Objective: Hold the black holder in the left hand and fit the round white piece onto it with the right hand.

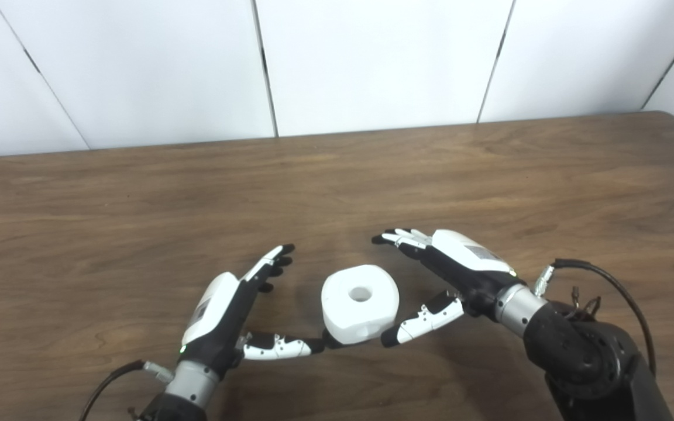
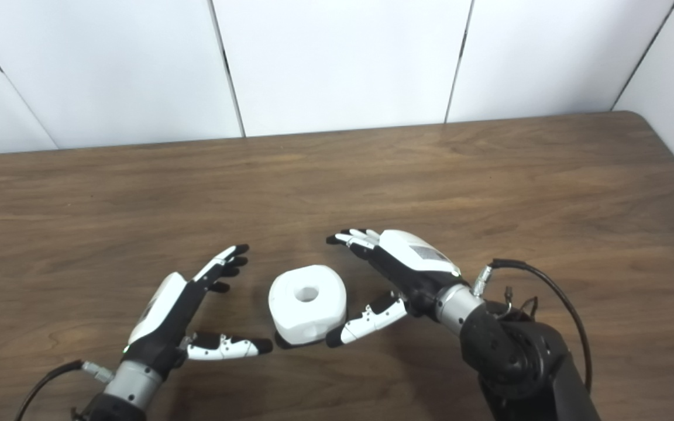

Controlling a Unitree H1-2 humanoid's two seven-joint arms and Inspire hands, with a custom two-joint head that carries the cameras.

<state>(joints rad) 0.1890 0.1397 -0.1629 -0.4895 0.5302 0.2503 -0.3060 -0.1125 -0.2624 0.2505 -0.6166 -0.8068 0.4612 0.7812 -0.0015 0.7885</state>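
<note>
Now white piece [image 1: 360, 303] between spread left hand [image 1: 226, 313], right hand [image 1: 454, 266]

Open hands [image 2: 179, 318] [image 2: 395, 266] flank white piece [image 2: 308, 304] on table [image 2: 489, 175].

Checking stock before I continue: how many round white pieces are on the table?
1. The round white piece with a centre hole sits on the brown wooden table, between both open hands. None seems hidden.

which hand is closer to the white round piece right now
Right. The right hand is open beside the white round piece, thumb near it. The left hand is open, slightly farther away.
</note>
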